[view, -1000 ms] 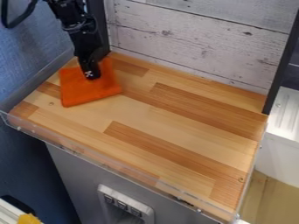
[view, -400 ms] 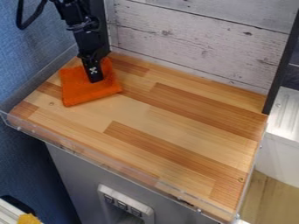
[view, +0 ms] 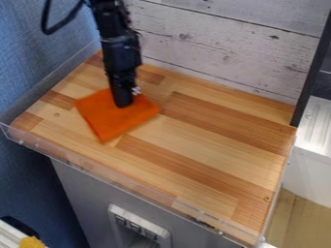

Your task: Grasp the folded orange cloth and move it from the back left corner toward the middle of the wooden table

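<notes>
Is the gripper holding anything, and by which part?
Can't tell; the gripper meets the orange cloth near its upper middle, but any hold is hidden.

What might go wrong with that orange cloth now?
The tool presses on or grips only part of the orange cloth, so loose corners might fold under or bunch up. The clear rim looks low, so the cloth might slip over if pushed far forward.

Arm [view: 119,48]: matte black throughout, slim segmented links with bulkier jointed housings, a thick black cable [view: 63,25] looping off the upper part, small whitish marking [view: 136,90] near the black claw [view: 123,104].
</notes>
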{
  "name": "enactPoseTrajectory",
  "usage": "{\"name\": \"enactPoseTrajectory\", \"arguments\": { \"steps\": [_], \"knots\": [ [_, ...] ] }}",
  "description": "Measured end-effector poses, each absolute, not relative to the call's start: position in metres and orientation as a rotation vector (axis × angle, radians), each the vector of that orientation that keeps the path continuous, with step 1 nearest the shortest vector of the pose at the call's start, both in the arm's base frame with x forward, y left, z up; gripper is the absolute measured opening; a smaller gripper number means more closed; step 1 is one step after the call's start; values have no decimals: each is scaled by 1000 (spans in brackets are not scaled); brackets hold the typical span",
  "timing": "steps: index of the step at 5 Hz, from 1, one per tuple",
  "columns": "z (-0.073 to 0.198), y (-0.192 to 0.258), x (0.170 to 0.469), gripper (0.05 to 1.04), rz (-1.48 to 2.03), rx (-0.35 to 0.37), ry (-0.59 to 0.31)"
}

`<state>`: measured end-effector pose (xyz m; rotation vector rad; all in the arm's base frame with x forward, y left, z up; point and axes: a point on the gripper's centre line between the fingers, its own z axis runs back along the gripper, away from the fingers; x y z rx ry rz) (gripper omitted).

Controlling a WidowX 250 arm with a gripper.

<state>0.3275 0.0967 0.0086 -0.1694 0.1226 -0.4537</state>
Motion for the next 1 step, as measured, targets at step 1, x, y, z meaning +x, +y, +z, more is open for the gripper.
{"name": "enactPoseTrajectory", "arguments": {
  "steps": [1],
  "knots": [
    [8, 65, 327, 59, -321, -100, 171]
  ]
}}
